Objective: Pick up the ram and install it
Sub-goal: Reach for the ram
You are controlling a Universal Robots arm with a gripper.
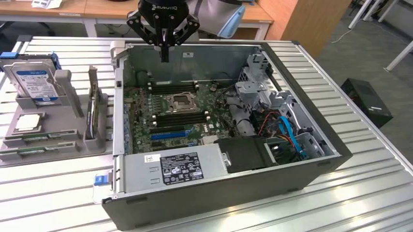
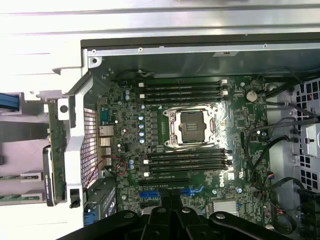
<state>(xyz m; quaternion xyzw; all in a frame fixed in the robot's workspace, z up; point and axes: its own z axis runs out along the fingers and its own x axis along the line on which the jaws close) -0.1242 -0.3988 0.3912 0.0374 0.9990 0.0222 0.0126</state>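
A: Where's the ram (image 1: pixel 38 138)?
B: Two thin green sticks lie flat, side by side, in the grey holder (image 1: pixel 72 131) at the exterior view's left, just below an upright hard drive (image 1: pixel 32 82). I can't make out their chips.
A: And underneath?
B: A slatted metal table (image 1: pixel 361 193) carries the holder and, just beside it, an open computer case (image 1: pixel 213 198) with its motherboard (image 1: pixel 139 104) exposed. Wooden desks (image 1: pixel 103 9) stand behind, and a black box (image 1: pixel 366 101) sits on grey carpet.
A: The gripper (image 1: pixel 165 52)?
B: It hangs over the case's far wall, fingers pinched together on nothing, well apart from the ram.
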